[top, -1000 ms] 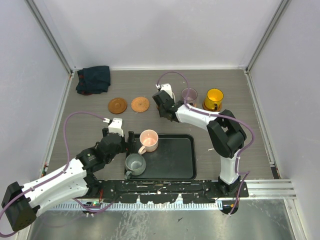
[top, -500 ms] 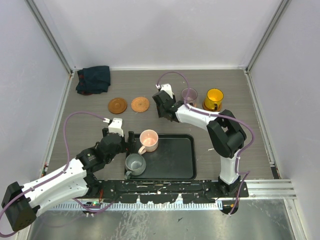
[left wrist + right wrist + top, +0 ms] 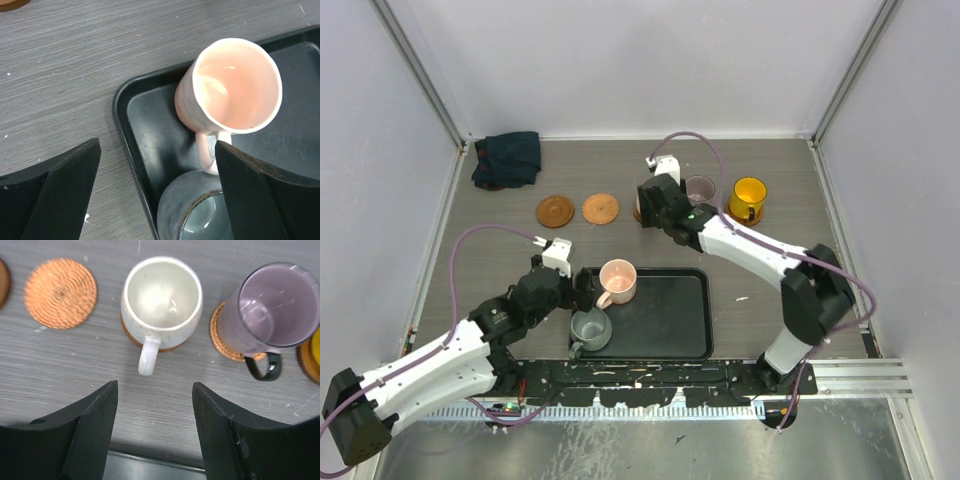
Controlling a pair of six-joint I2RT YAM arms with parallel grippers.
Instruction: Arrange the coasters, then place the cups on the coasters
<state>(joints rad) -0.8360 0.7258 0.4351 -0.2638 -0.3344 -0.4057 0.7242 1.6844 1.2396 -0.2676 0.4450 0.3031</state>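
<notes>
The cream cup (image 3: 162, 295) stands on a dark coaster (image 3: 131, 335), its handle pointing at my open right gripper (image 3: 155, 390), which is clear of it. Beside it, the mauve cup (image 3: 272, 307) sits on a woven coaster (image 3: 220, 337). The yellow cup (image 3: 748, 198) stands further right. Two bare coasters, one orange (image 3: 600, 208) and one dark brown (image 3: 552, 211), lie to the left. The pink cup (image 3: 235, 85) and the grey-green cup (image 3: 200, 210) stand in the black tray (image 3: 125, 115). My left gripper (image 3: 157, 145) is open above the tray's left end, holding nothing.
A dark folded cloth (image 3: 507, 158) lies at the back left corner. The black tray (image 3: 670, 320) takes up the near middle, its left end below my left gripper. Walls close in the table on the left, back and right.
My right gripper has opened wider and drawn up and back from the cream cup, with its arm swung out to the right. The left gripper has edged slightly toward the tray.
</notes>
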